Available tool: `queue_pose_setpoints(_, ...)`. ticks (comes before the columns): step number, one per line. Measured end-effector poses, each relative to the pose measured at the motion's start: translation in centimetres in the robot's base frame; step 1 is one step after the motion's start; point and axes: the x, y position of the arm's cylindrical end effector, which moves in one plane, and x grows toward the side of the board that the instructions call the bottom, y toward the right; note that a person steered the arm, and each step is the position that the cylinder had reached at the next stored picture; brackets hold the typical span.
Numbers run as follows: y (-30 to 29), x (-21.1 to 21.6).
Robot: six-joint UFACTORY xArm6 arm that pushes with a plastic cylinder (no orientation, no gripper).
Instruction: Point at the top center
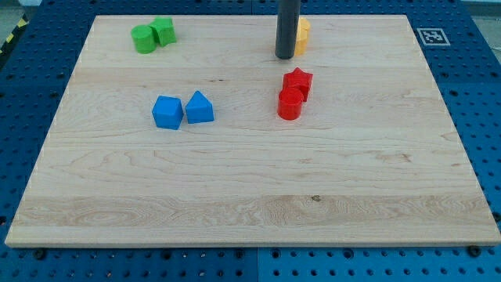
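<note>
My dark rod comes down from the view's top, and my tip (285,56) rests on the wooden board (250,180) near the top centre. A yellow block (302,36) stands just right of the rod, partly hidden by it. A red star-shaped block (298,81) and a red cylinder (290,103) lie just below and right of the tip. A blue cube-like block (167,112) and a blue pointed block (200,107) sit at centre left. Two green blocks (144,38) (163,30) sit at the top left.
A blue pegboard table (479,94) surrounds the board. A black-and-white marker tag (432,36) lies off the board's top right corner.
</note>
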Motion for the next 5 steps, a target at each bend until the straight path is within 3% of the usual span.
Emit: queue_pose_setpoints(5,-5.3,-5.3)
